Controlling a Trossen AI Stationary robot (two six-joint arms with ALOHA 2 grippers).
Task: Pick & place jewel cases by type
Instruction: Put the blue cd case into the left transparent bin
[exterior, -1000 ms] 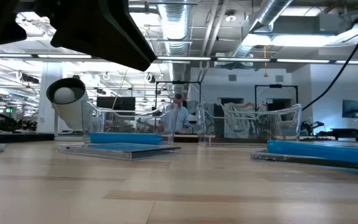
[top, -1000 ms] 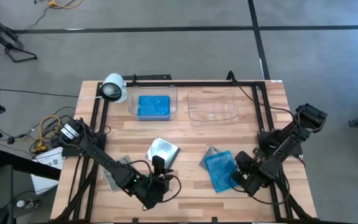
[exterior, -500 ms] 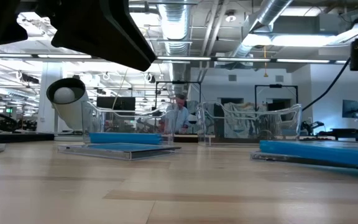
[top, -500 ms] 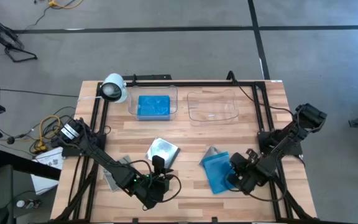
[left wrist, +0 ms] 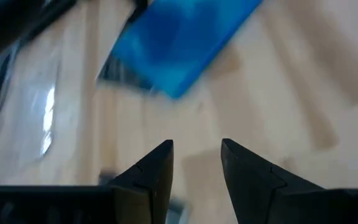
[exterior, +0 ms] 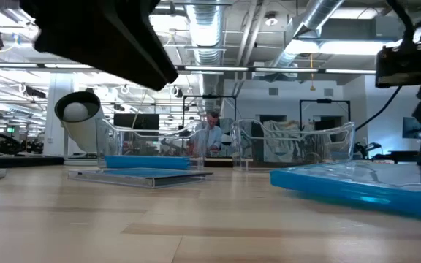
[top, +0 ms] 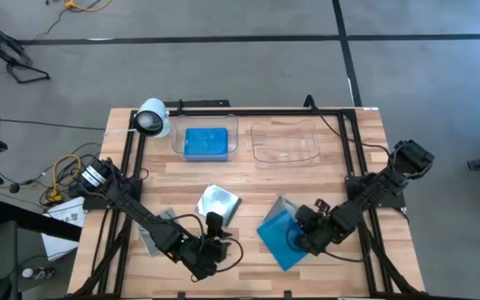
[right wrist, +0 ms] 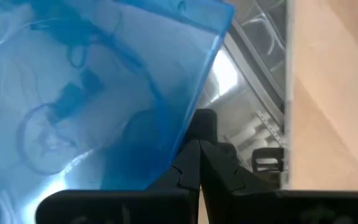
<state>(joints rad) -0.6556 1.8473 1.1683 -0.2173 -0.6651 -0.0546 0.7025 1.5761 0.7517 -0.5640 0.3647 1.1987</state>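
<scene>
blue jewel case (top: 278, 237) pinched by right fingers (right wrist: 194, 163), low view shows tilt.

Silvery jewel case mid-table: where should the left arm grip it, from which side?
Pinch the corner nearest the left gripper, coming low from the table's front edge. The silvery jewel case lies flat, turned diamond-wise, so only its thin rim offers the fingers purchase. The right gripper holds the blue jewel case beside it; probably avoid that side.
</scene>
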